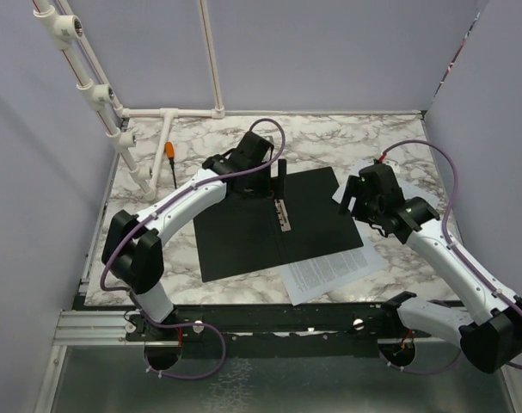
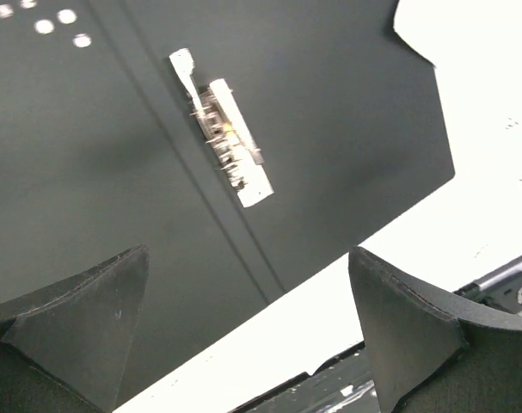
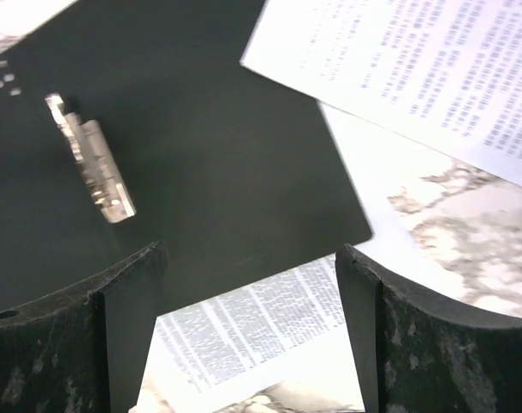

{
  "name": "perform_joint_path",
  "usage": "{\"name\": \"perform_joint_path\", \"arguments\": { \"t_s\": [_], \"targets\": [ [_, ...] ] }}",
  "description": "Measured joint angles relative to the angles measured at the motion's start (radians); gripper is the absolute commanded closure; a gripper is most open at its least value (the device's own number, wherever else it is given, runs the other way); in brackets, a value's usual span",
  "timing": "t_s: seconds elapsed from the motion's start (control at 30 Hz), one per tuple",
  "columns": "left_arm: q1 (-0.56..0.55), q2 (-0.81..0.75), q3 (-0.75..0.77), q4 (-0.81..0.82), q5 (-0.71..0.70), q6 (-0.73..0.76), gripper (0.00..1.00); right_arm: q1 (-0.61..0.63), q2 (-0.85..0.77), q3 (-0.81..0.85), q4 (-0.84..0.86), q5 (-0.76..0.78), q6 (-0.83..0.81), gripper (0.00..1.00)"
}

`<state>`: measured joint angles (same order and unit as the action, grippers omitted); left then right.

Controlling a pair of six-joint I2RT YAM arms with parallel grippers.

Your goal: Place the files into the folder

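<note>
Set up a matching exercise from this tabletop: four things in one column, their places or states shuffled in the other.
1 folder
2 metal spine clip
3 printed sheet
4 orange-handled screwdriver

A far left, beside white pipes
B lying open, black inside up
C on the folder's fold
D poking out under the folder's near edge

Pairs: 1-B, 2-C, 3-D, 4-A.

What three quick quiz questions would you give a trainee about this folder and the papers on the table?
1. True or false: the folder lies open with its black inside facing up.
2. Where are the files? A: stacked on top of the folder. B: partly beneath the folder, sticking out at its near right. C: standing against the back wall.
3. Which metal part sits along the folder's spine?

Key: 1 true. 2 B. 3 the clip.
</note>
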<state>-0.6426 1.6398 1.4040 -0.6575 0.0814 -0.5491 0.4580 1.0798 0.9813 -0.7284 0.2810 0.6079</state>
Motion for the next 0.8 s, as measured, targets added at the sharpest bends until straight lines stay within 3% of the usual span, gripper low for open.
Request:
{"name": "perform_joint_path", "arguments": {
  "t_s": [0.23,0.43,0.8],
  "targets": [
    [-0.044,0.16,0.172,0.034,0.079,-0.013,0.01,-0.064,0.007,-0.025,-0.028,0.103,0.004,0.1],
    [-0.064,0.285,0.305,0.054,0.117,-0.02,0.01,-0.208,0.037,-0.032,-0.005,0.094,-0.006,0.03],
    [-0.097,0.491,0.545,0.073,0.157,-0.034,0.01,-0.561,0.15,-0.09,0.118,-0.115,0.023,0.0]
  ]
}}
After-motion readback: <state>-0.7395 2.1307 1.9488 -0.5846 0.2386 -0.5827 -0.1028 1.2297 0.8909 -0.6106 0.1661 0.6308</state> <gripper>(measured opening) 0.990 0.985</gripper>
